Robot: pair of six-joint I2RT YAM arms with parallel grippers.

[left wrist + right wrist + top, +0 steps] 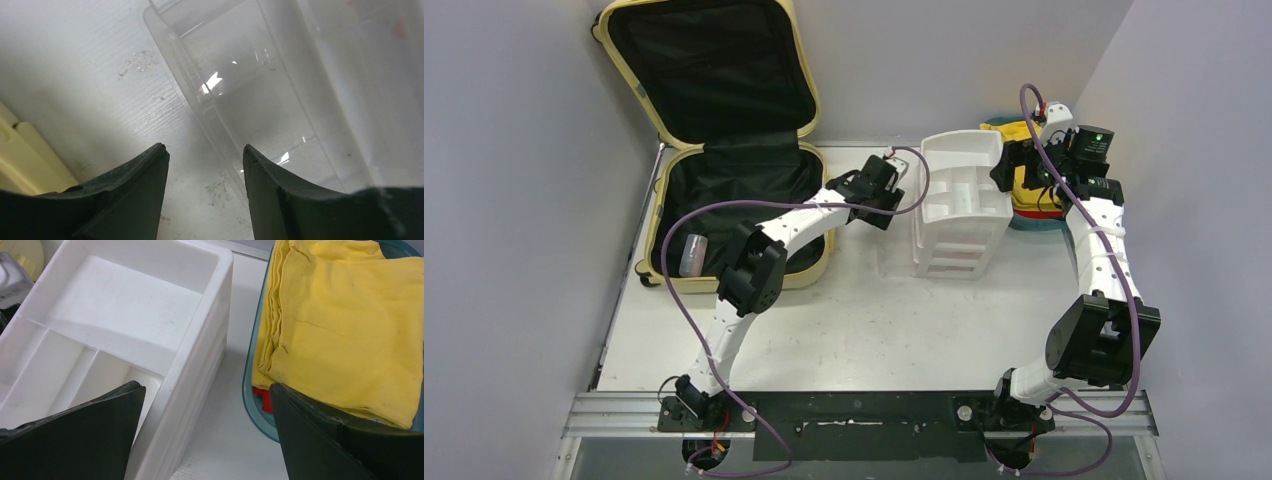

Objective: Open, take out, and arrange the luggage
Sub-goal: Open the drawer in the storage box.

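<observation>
- While the luggage (pixel 724 150) lies open, unloading appears in hand; a pale item (pixel 692 255) sits inside.
- Left tool (pixel 205 146), right tool (pixel 206 385): both parted, empty.
- Next: reach left for that item.

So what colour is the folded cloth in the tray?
Yellow; the cloth shows best in right wrist view.

Toward 6 o'clock the table (pixel 864 330) is open to either arm. At 10 o'clock stands the open luggage (pixel 656 215), its raised lid blocking the back and the left arm crossing its right rim. At 12 o'clock the left gripper (pixel 205 150), jaws apart, fills the lane between luggage and organizer (pixel 954 160). At 2 o'clock only a slim strip separates organizer from tray (pixel 248 385).
</observation>
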